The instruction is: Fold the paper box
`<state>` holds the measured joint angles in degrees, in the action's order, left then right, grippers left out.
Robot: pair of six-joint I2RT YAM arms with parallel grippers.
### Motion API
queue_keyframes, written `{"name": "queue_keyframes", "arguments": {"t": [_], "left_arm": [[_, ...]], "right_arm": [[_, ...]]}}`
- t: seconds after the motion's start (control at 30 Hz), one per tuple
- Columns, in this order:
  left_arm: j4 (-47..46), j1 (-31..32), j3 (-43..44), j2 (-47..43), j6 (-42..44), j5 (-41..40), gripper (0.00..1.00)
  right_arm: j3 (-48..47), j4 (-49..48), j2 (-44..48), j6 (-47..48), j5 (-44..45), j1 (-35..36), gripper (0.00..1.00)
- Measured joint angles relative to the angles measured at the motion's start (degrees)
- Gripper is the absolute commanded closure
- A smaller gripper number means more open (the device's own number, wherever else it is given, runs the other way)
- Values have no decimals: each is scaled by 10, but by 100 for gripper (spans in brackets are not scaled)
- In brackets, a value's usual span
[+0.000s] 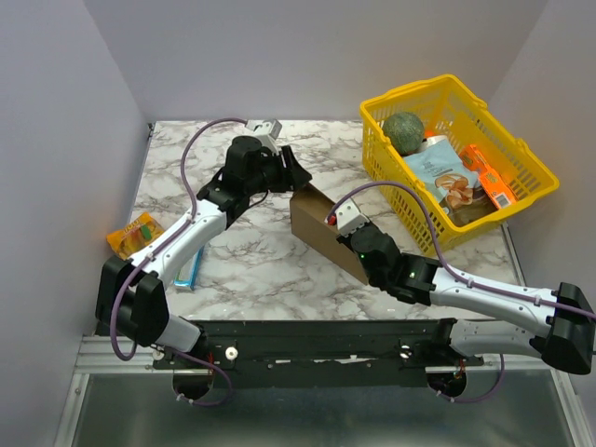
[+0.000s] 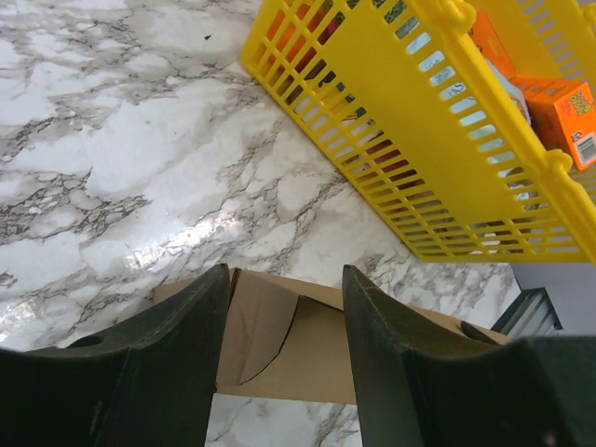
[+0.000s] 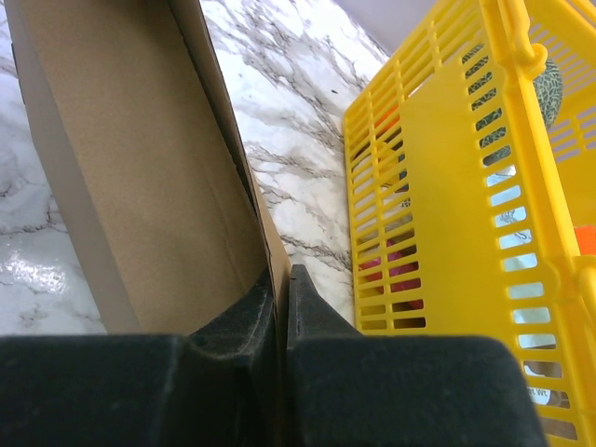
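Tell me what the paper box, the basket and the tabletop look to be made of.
The paper box: plain brown cardboard, matte and unprinted, with a thin cut edge and creased flaps. The basket: glossy yellow moulded plastic, judging by its slotted lattice walls. The table: white marble pattern with grey veins and a shiny glare; real stone or a printed laminate cannot be told.

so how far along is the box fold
Partly done: the paper box stands raised on the table. In hand: the right gripper pinches one wall; the open left gripper straddles a flap at the other end. Left: tucking that flap and closing the box.
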<state>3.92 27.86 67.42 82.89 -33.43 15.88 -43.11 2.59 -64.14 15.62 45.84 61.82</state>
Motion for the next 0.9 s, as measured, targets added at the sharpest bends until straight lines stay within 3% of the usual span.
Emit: {"name": "queue_keyframes", "arguments": {"t": [0.07, 0.5, 0.73, 0.9], "left_arm": [[-5, 0, -13, -2, 7, 1, 51], [-82, 0, -103, -66, 78, 3, 55], [-97, 2, -121, -79, 97, 2, 57], [-97, 3, -126, -84, 108, -2, 58]], "right_arm": [[0, 0, 0, -4, 0, 0, 80], [5, -8, 0, -35, -1, 4, 58], [4, 1, 10, -62, -1, 3, 23], [-7, 39, 33, -95, -19, 3, 15]]}}
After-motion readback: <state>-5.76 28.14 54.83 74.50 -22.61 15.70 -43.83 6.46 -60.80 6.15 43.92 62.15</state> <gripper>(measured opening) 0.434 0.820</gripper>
